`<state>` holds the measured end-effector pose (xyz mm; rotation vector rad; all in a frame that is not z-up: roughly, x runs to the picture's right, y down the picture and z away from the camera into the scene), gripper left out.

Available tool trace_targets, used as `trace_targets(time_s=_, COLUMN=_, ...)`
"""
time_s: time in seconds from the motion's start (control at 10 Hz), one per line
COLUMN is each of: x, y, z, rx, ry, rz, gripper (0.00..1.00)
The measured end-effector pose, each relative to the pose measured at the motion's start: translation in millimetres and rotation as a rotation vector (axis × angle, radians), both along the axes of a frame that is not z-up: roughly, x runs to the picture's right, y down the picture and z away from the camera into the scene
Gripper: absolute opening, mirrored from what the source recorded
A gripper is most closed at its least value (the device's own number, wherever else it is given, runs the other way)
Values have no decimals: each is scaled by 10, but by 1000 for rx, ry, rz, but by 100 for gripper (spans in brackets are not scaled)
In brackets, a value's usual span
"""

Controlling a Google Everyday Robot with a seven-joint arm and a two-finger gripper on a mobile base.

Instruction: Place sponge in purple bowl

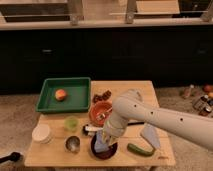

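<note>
The purple bowl (106,152) stands near the table's front edge, at about the middle. My gripper (103,139) hangs from the white arm, which reaches in from the right, and sits right over the bowl. The pale blue sponge (100,144) is at the gripper's tip, inside the bowl's rim on its left side. I cannot tell whether the sponge rests on the bowl's floor. The arm hides the bowl's far edge.
An orange-red bowl (100,112) is just behind the gripper. A steel cup (73,143), a green cup (71,122) and a white container (41,133) stand to the left. A green tray (50,102) holds an orange fruit (61,94). A green cucumber (139,149) and a pale pointed sheet (150,136) lie to the right.
</note>
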<state>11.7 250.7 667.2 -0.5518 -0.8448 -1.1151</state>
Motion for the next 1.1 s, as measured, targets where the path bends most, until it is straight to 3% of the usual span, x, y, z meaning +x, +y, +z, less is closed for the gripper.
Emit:
trace_targets(time_s=0.8, x=36, y=-26, z=45, rx=-48, ry=-4, rz=39, gripper=77)
trace_targets(time_s=1.1, x=52, y=-31, z=58, rx=-60, ry=-4, rz=47, gripper=80)
